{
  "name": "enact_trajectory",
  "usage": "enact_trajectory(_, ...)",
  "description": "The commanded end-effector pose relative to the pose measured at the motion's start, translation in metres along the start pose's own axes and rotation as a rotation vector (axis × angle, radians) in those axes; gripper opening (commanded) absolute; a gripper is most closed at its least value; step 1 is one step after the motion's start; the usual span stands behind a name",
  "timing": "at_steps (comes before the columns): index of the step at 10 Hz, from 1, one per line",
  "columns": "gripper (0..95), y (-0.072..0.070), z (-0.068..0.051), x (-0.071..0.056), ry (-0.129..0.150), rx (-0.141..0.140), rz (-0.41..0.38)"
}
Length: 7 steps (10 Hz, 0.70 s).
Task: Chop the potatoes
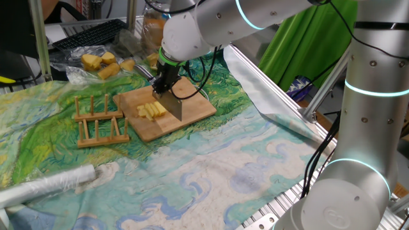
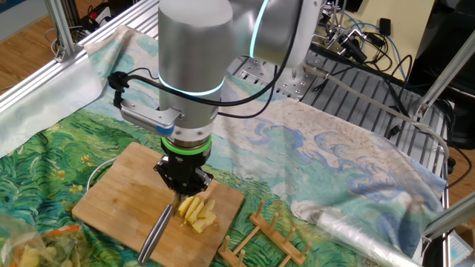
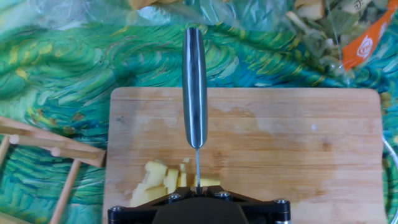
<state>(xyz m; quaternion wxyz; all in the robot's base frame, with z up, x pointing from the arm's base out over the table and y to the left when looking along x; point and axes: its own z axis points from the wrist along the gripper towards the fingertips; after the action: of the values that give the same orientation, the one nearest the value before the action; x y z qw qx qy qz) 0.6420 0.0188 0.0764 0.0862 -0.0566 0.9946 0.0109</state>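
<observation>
The potatoes (image 1: 151,110) are a small cluster of pale-yellow slices and sticks on a wooden cutting board (image 1: 195,110). My gripper (image 1: 166,83) is shut on a knife (image 1: 172,106), whose flat blade stands on the board right beside the slices. Seen from the other side, the gripper (image 2: 184,182) hangs just above the potatoes (image 2: 197,211), and the knife's grey handle (image 2: 156,233) slants over the board (image 2: 122,193). In the hand view the knife (image 3: 194,87) runs straight away from the gripper (image 3: 198,186), with the potatoes (image 3: 163,180) mostly to the left of its edge-on blade.
A wooden rack (image 1: 99,121) stands left of the board on the green and blue cloth. Bags of cut food (image 1: 102,64) lie at the far edge. A roll of clear plastic (image 1: 45,185) lies near the front left. Aluminium frame rails border the table.
</observation>
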Motion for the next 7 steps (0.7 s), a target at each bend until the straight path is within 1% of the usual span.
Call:
enact_trajectory(1,0.0,-0.0003,-0.0017,0.0005,0.003,-0.003,0.008)
enact_trajectory(5,0.0,-0.0008,-0.0012,0.0008,0.007,0.000,0.015)
enact_trajectory(7,0.0,-0.0017,-0.0054,0.0020,0.010,-0.001,0.019)
